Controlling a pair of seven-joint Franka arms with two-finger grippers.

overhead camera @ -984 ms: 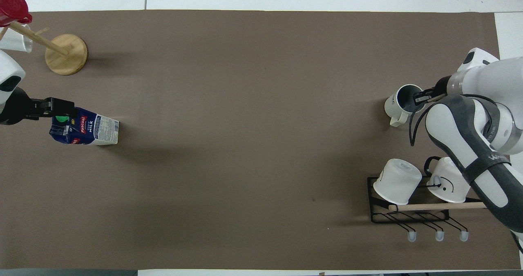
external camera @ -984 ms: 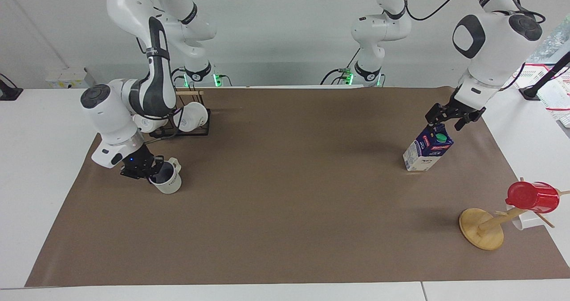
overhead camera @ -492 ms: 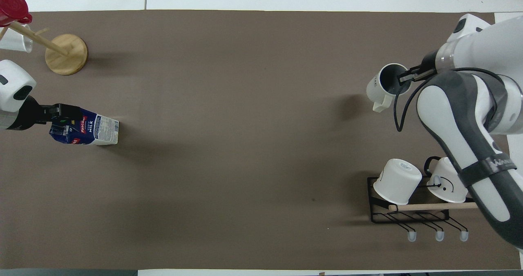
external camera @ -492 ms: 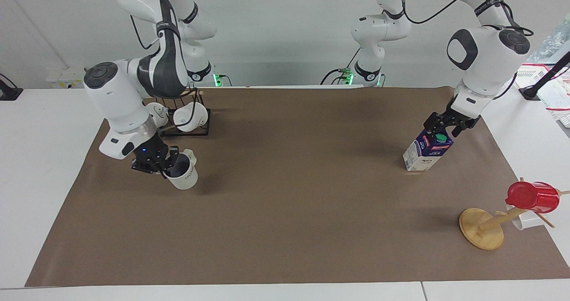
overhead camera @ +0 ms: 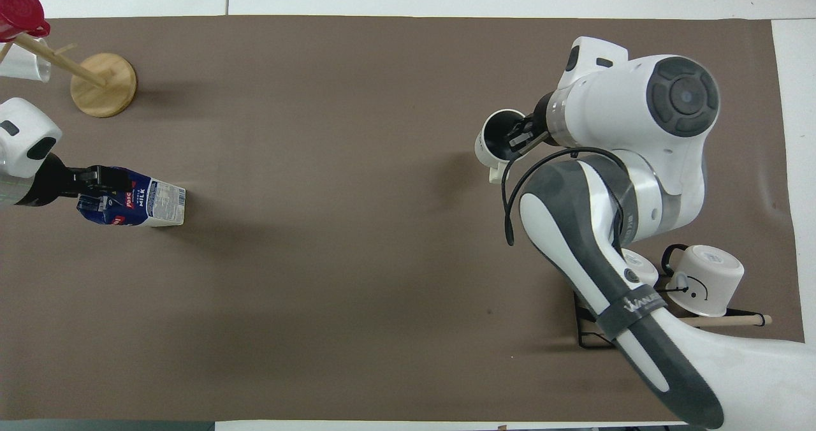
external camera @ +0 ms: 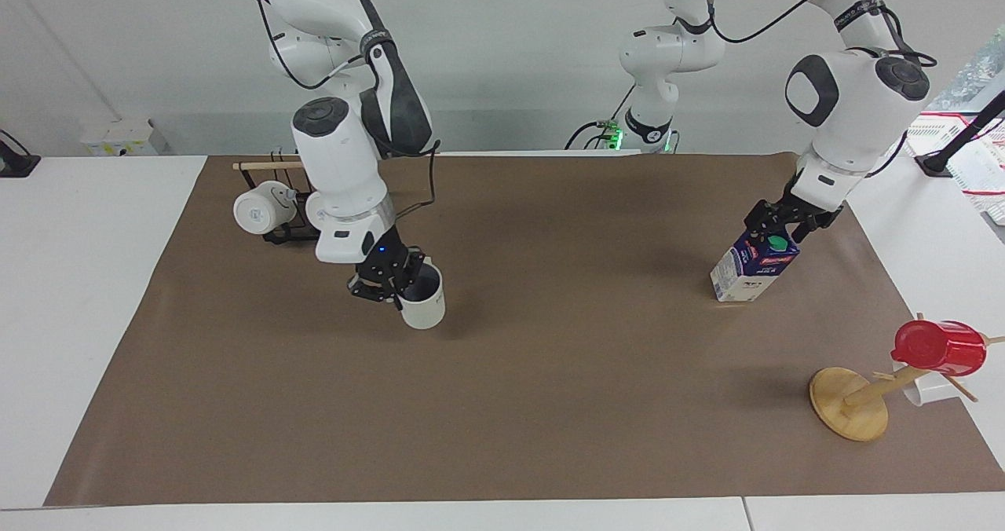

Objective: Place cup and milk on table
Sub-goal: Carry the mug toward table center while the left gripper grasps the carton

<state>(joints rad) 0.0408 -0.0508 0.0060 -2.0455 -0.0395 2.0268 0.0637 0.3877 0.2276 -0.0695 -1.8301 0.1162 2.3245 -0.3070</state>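
Observation:
My right gripper is shut on the rim of the cup, a white mug with a greyish-blue inside, and holds it just over the brown sheet of the table, toward the middle. In the overhead view the cup hangs from the right gripper. The milk, a blue and white carton with a green cap, stands on the sheet at the left arm's end. My left gripper is down at the carton's top. In the overhead view the milk stands under the left gripper.
A black rack with two white mugs stands near the robots at the right arm's end. A wooden mug tree with a red cup stands farther from the robots than the milk.
My right gripper has carried the cup from beside the rack toward the table's middle. My left gripper has come down onto the milk's top. The milk has not moved.

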